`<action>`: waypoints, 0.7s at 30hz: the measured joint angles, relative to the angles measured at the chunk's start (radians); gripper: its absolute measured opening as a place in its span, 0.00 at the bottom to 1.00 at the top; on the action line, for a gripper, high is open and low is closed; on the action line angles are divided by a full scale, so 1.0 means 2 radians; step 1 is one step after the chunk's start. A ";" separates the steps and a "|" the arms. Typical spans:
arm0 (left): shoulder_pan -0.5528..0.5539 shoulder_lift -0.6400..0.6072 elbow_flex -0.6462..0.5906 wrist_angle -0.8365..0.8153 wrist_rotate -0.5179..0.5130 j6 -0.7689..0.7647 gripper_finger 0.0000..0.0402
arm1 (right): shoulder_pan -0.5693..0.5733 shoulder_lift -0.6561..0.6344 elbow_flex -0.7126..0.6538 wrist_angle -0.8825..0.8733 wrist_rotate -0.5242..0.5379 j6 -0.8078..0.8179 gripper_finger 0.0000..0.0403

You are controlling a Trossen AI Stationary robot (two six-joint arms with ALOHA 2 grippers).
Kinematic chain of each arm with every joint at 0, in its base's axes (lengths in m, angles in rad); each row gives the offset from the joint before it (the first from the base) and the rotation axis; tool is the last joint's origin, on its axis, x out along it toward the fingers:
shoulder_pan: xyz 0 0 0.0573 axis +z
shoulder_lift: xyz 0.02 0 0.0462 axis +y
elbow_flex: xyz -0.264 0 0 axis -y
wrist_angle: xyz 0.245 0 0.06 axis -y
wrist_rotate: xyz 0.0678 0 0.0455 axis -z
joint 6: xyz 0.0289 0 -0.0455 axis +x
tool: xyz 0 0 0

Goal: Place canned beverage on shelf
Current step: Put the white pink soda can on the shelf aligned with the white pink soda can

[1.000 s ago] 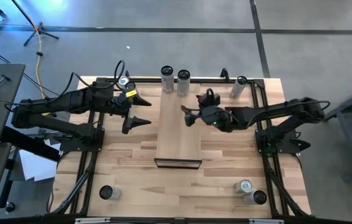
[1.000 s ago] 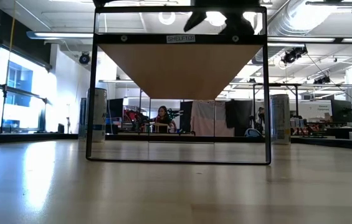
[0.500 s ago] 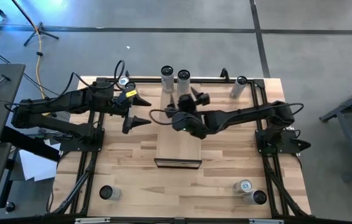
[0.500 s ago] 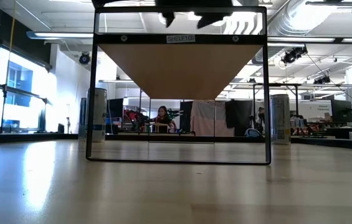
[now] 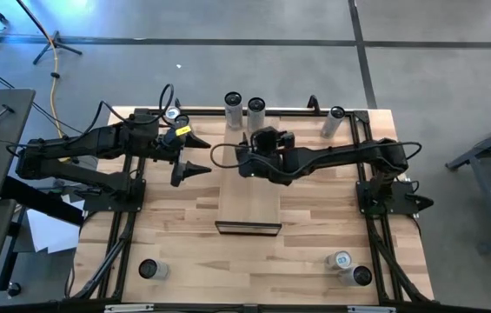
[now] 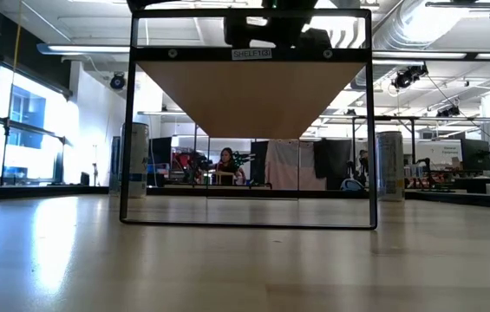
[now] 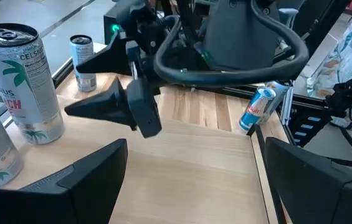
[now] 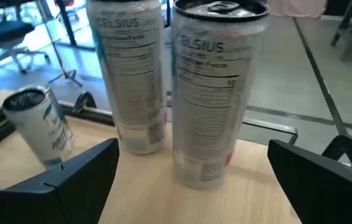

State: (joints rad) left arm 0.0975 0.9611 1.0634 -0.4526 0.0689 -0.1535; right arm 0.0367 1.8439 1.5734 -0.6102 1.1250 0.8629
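Observation:
Two tall Celsius cans (image 5: 233, 110) (image 5: 255, 110) stand upright at the far end of the long pale wooden shelf (image 5: 249, 204). In the right wrist view the nearer can (image 8: 216, 93) and the other can (image 8: 132, 74) stand on pale wood. My right gripper (image 5: 245, 149) hovers over the shelf, open and empty, its fingers pointing at the cans from the near side without touching them. It also shows in the left wrist view (image 7: 98, 81) and the low view (image 6: 266, 22). My left gripper (image 5: 195, 154) is open and empty, left of the shelf.
A small can (image 5: 175, 113) stands on the table at the far left. A slim can (image 5: 335, 122) stands at the far right. One can (image 5: 151, 269) stands near left and two cans (image 5: 341, 259) (image 5: 355, 276) near right. Black frame rails (image 5: 128, 226) run along both sides.
My right gripper has moved a little over the shelf. It has then turned toward the far edge and now faces the two Celsius cans.

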 joint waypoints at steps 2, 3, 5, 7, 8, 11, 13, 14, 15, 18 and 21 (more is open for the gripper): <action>0.000 0.000 0.000 0.000 0.000 0.000 0.86 | -0.006 0.000 0.000 0.000 0.000 -0.021 0.99; 0.000 0.000 0.000 0.000 0.000 0.000 0.86 | -0.009 0.001 0.000 0.000 -0.002 -0.033 0.99; 0.000 0.000 0.000 0.000 0.000 0.000 0.86 | -0.014 0.001 0.000 0.000 -0.013 -0.059 0.99; 0.000 0.000 0.000 0.000 0.000 0.000 0.86 | -0.019 0.001 0.000 0.000 -0.034 -0.071 0.99; 0.000 0.000 0.000 0.000 0.000 0.000 0.86 | -0.020 0.001 0.000 0.000 -0.052 -0.074 0.99; 0.000 0.000 0.000 0.000 0.000 0.000 0.86 | -0.022 0.001 0.000 0.000 -0.104 -0.082 0.99; 0.000 0.000 0.000 0.000 0.000 0.000 0.86 | -0.022 0.001 0.000 0.000 -0.123 -0.082 0.99; 0.000 0.000 0.000 0.000 0.000 0.000 0.86 | -0.022 0.001 0.000 0.001 -0.127 -0.082 0.99; 0.000 0.000 0.000 0.000 0.000 0.000 0.86 | -0.022 0.001 0.000 0.003 -0.128 -0.082 0.99; 0.000 0.000 0.000 0.000 0.000 0.003 0.86 | -0.022 0.001 0.000 0.015 -0.128 -0.082 0.99; 0.000 0.000 0.000 0.000 -0.001 0.015 0.86 | -0.023 0.001 0.000 0.033 -0.134 -0.083 0.99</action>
State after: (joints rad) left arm 0.0971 0.9611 1.0634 -0.4522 0.0673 -0.1239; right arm -0.0089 1.8465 1.5726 -0.5442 0.8569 0.6976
